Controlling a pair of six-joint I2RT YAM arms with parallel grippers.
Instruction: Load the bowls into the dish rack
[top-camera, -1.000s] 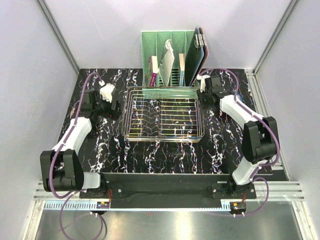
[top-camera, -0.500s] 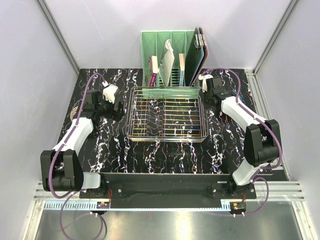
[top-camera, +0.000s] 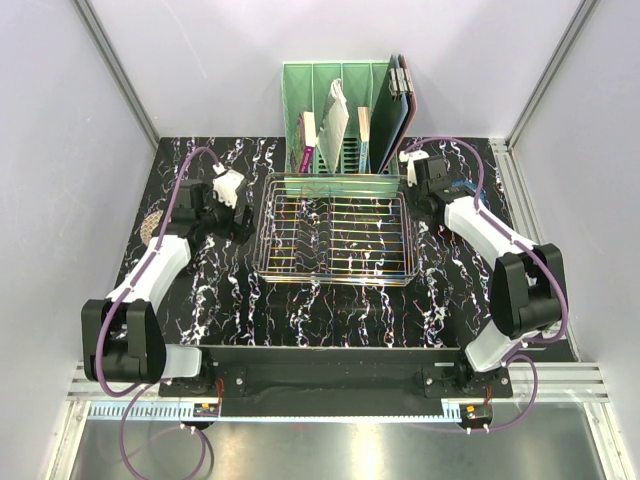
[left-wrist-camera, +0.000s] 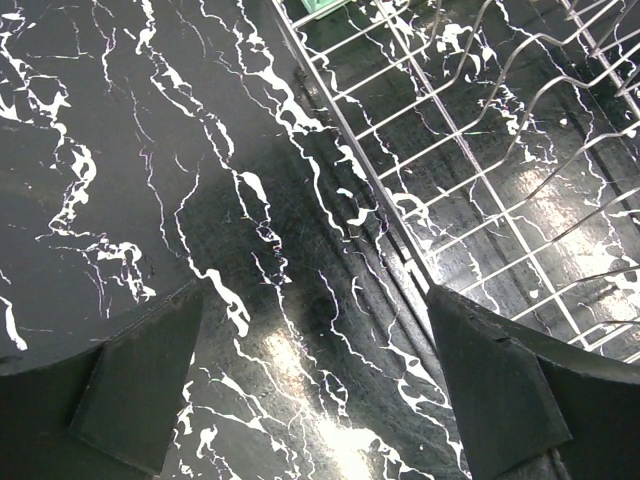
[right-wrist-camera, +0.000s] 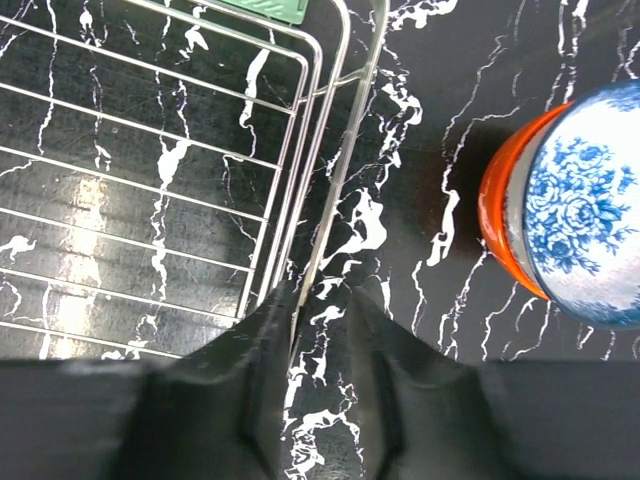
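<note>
The chrome wire dish rack (top-camera: 335, 237) stands mid-table and holds no bowls. My left gripper (top-camera: 238, 213) is open and empty, its jaws wide apart just left of the rack's left rim (left-wrist-camera: 345, 165). My right gripper (top-camera: 412, 185) is at the rack's right rim (right-wrist-camera: 341, 150). Its jaws are only narrowly apart, with the rim wire against the inner face of one finger (right-wrist-camera: 262, 340). Right of it, a white-blue flowered bowl (right-wrist-camera: 585, 210) is stacked with a glossy orange-red bowl (right-wrist-camera: 497, 215). A pinkish patterned bowl (top-camera: 152, 227) shows at the table's left, partly behind my left arm.
A green slotted organizer (top-camera: 335, 110) with books and a dark folder stands right behind the rack. White walls and aluminium posts close in the table on three sides. The black marbled tabletop (top-camera: 330, 310) lies in front of the rack.
The rack has slid to the right. Both grippers moved the same way with it, the left one uncovering the pinkish bowl.
</note>
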